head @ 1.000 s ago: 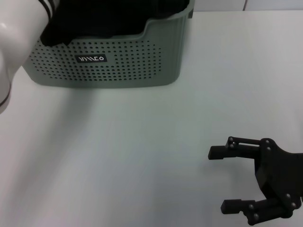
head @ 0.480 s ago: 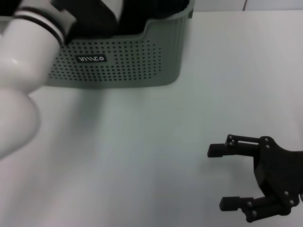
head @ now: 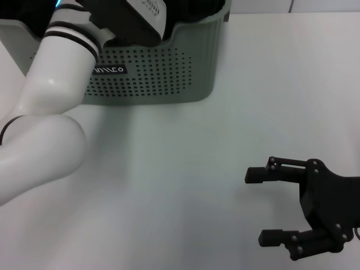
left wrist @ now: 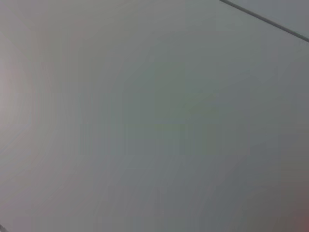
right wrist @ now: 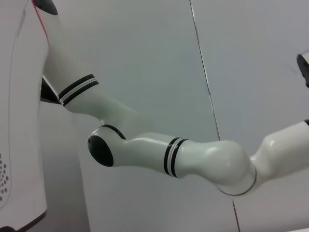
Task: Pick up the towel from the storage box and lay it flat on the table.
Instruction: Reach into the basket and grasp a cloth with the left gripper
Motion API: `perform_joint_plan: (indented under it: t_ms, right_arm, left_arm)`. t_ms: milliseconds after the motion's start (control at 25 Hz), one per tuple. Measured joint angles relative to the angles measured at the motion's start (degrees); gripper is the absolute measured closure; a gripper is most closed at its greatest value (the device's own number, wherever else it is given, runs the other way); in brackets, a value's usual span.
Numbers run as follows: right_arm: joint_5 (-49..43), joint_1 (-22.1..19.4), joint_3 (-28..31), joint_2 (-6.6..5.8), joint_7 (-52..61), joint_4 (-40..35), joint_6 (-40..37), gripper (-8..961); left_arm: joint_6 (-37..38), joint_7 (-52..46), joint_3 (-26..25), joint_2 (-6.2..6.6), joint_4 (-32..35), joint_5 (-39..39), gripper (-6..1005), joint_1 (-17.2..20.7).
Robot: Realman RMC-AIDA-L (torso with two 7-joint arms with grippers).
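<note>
Two pincers: your right pincer hangs wide open and empty over the bench, well apart from the storage box. Your left arm is held above that box; you cannot tell its pincer's state. Only black fabric shows inside; the towel is hidden.

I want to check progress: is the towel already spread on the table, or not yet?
Not yet. The table shows no yellow cloth; the left arm is held above the storage box, where only dark contents show.
</note>
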Motion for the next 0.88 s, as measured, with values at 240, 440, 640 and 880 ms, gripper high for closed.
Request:
perform_joint_plan:
  t_ms: [240, 440, 640, 880]
  right_arm:
    - [0.04, 0.16, -0.15, -0.02, -0.02, 0.01, 0.11, 126]
    - [0.04, 0.19, -0.23, 0.03, -0.04, 0.00, 0.16, 126]
    - [0.04, 0.19, -0.24, 0.01, -0.04, 0.00, 0.12, 126]
    - [0.04, 0.19, -0.32, 0.00, -0.04, 0.12, -0.15, 126]
  left_arm:
    - [0.04, -0.04, -0.31, -0.17, -4.76, -0.40, 563, -3.01]
    - [-1.09, -0.06, -1.20, -0.26, -8.10, -1.02, 399, -4.88]
    - [-2.46, -0.12, -3.45, -0.30, -11.56, -1.33, 327, -7.14]
    - [-3.08, -0.27, -4.19, -0.30, -15.70, -1.55, 377, -9.58]
